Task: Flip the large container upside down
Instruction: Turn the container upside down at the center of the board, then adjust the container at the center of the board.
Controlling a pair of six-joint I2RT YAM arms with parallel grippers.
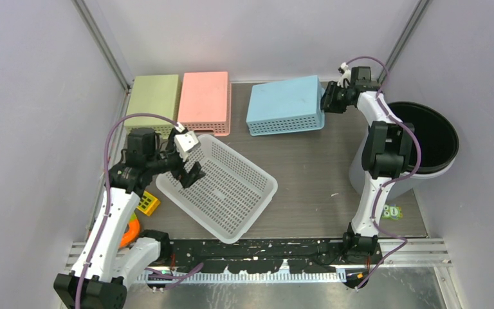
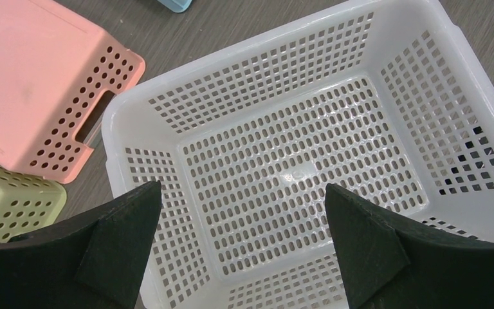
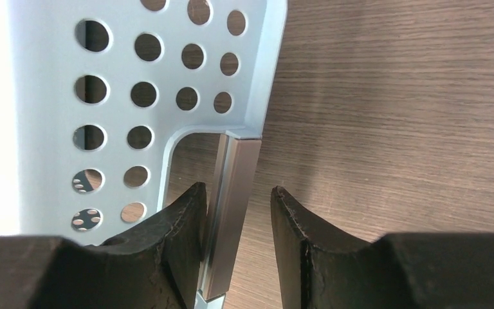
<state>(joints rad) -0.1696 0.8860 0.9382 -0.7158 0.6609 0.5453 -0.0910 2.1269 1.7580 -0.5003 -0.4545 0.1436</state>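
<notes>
**Operator:** Where's the large container?

**Spotter:** Your white basket (image 1: 219,187) sits left of the counter's middle, nearer the near edge. It is turned askew and its mouth faces up. In the left wrist view you look straight down into it (image 2: 283,174), and nothing is inside.

**Operator:** And my left claw?

**Spotter:** Your left gripper (image 1: 188,164) hangs over the basket's left rim. Its jaws are spread wide and hold nothing. From the wrist (image 2: 242,188), both fingers (image 2: 122,244) frame the basket's floor. They are well above the rim and don't touch it.

**Operator:** The right one?

**Spotter:** Your right gripper (image 1: 327,100) is at the far edge, at the right end of the blue basket (image 1: 285,105), which lies bottom up. In the wrist view (image 3: 237,192) the jaws are only narrowly parted and straddle the end bar of that basket's handle cut-out (image 3: 103,96). The left finger (image 3: 180,238) is against the bar, and a gap shows before the other.

**Operator:** What else is there?

**Spotter:** A pink basket (image 1: 204,102) and a green basket (image 1: 153,100) lie overturned side by side toward the far-left corner.
</notes>
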